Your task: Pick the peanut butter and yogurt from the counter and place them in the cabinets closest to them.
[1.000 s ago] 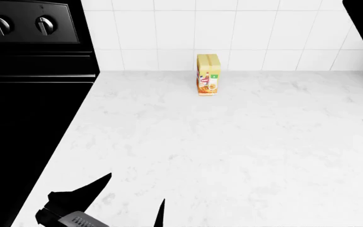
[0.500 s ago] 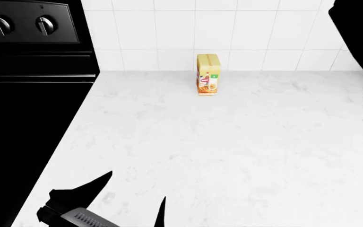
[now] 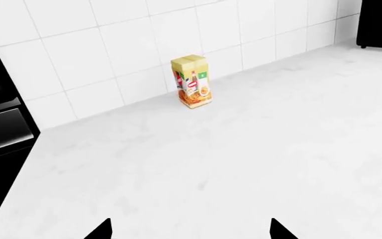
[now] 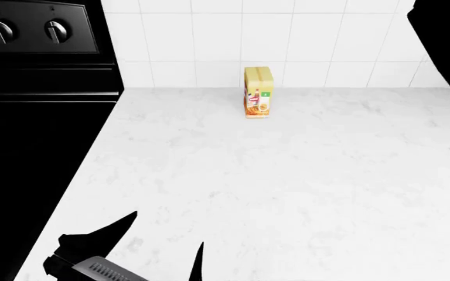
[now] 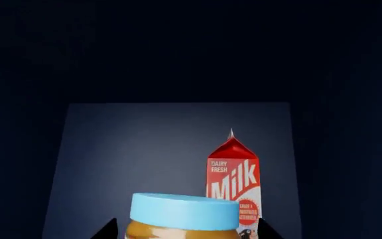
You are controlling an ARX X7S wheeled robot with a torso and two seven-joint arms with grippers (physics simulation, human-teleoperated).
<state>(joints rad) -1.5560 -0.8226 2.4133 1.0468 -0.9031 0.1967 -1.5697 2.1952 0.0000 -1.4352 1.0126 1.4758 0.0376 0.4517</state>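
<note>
We hold the clear peanut butter jar with the light-blue lid [image 5: 185,213] between our right gripper's [image 5: 186,230] tips inside a dark cabinet, a red milk carton [image 5: 234,181] at its two o'clock, our left gripper [image 4: 150,249] spread empty, and no yogurt in sight.

White marble-look counter [image 4: 287,187]: yellow carton [image 4: 258,92] upright at tiled back wall (nothing touching it).

light-blue-lidded peanut butter [image 5: 184,216], red milk carton [image 5: 234,180]

The peanut butter jar [image 5: 184,218] stands upright, with a light-blue lid over tan paste. The white, grey-veined counter [image 4: 287,187] lies flat.
</note>
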